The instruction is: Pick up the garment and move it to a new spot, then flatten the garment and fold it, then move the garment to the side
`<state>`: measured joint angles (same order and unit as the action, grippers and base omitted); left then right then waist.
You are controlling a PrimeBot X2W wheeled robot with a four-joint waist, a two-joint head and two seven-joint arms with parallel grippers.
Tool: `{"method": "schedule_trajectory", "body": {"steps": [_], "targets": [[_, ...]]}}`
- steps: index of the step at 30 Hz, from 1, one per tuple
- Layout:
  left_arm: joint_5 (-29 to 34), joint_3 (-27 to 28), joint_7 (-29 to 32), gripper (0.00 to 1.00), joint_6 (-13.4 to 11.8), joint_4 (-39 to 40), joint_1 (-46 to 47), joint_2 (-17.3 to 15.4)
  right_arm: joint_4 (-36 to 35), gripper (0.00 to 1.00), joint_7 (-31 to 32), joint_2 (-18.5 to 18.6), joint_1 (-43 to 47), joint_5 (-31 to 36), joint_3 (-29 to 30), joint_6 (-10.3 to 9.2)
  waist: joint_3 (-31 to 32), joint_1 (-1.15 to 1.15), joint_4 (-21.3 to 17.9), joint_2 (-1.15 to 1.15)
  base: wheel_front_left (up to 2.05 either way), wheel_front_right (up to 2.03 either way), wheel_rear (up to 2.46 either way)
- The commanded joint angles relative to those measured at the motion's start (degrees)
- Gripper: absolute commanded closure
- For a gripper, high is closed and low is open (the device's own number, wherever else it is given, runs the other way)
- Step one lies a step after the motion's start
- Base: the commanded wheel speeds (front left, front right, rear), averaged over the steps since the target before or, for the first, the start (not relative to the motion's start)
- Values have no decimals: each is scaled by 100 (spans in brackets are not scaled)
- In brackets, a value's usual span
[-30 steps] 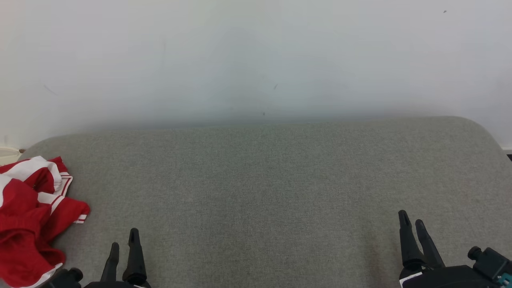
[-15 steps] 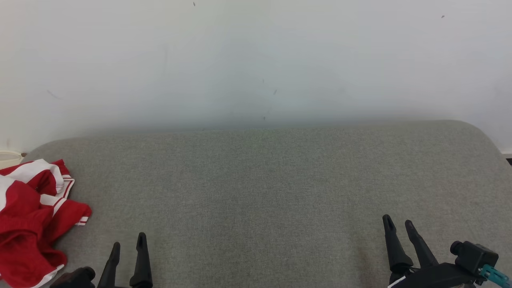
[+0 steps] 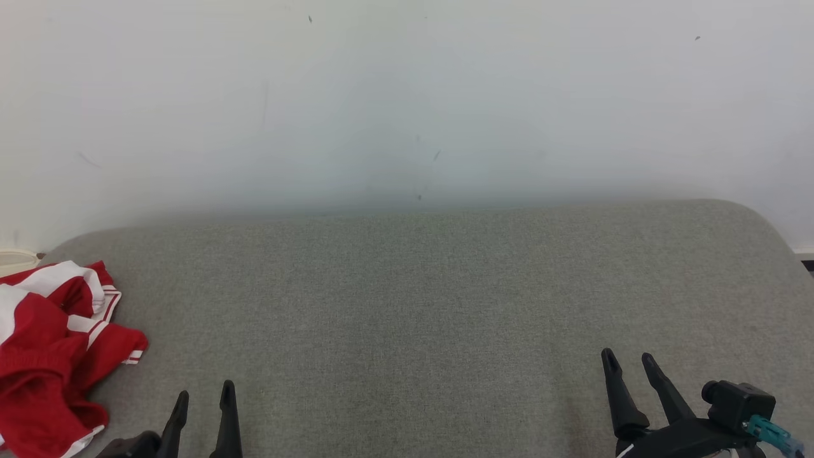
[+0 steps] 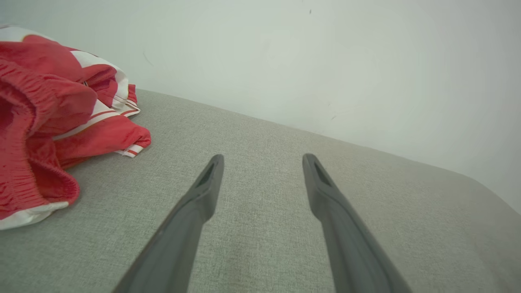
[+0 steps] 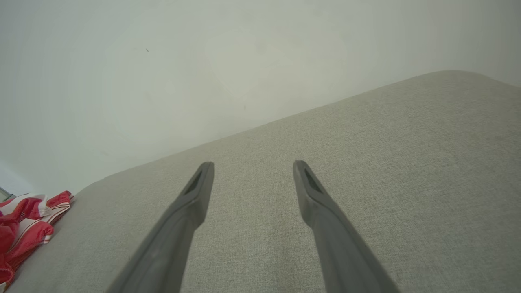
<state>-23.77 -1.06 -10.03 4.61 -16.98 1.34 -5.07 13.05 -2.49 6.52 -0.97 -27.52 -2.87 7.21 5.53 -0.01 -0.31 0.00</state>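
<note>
The left gripper [image 3: 205,389] has its two long dark fingers spread wide, and nothing is between them. Under the gap there is only the grey woven fabric surface with rounded corners [image 3: 413,305]. The right gripper [image 3: 627,355] is in the same state: jaws wide apart, holding nothing, with bare grey cloth between the fingertips and beyond them.

The crumpled red garment with white stripes and a white hem [image 3: 51,356] lies in a heap on the grey surface, on the outer left side of the left gripper, near it but not touching it. In the left wrist view the garment [image 4: 49,122] lies to the left of the left finger. A red end with a white striped edge is the part nearest to the jaws, and a gathered elastic band shows lower in the heap. From the right gripper the garment [image 5: 24,228] is well apart, far to the left of its jaws.

Beyond both pairs of fingertips the grey surface ends at a plain white wall [image 3: 407,95]. The fingers do not touch the surface.
</note>
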Motion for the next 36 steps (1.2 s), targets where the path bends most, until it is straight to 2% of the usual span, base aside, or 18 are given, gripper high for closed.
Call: {"method": "schedule_trajectory", "body": {"steps": [1, 18, 36], "targets": [[176, -3, -54, 0, 32, 0, -11, -53, -19, 0, 37, -21, 2, 181, 38, 36, 12, 1, -5, 0, 0, 0, 0], [973, 90, -276, 0, 76, -187, -40, -71, 132, 0, 181, -190, -82, 1134, 102, 35, 99, 1, -19, 0, 0, 0, 0], [1126, 254, -489, 0, 167, -626, 59, 96, 315, 0, 308, -347, -148, 1825, 218, 36, 176, 1, 2, 0, 0, 0, 0]]}}
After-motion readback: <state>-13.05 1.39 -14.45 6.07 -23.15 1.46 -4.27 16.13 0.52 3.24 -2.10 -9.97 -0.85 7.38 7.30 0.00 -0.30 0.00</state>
